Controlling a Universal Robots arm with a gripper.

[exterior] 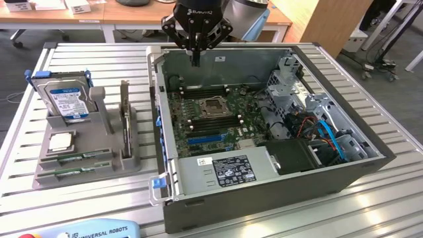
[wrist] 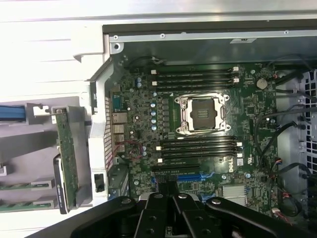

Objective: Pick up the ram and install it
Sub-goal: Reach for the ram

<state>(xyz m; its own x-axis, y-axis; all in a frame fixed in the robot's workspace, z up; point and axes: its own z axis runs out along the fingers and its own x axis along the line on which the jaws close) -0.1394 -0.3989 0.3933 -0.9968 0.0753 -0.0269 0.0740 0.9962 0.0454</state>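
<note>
currently the closed claw point(exterior: 195, 63) hangs above the case point(exterior: 264, 193); ram point(exterior: 79, 157) sits in holder point(exterior: 129, 161).

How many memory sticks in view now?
2. Both stand on edge in the grey rack on the exterior view's left: the front memory stick and the rear memory stick just behind it. Others may be hidden.

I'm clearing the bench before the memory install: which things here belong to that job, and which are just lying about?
Job: ram sticks in the grey holder; memory slots on the motherboard; gripper, fingers shut, above the open case.
Lying about: hard drive; processor chip; upright card; teach pendant.
</note>
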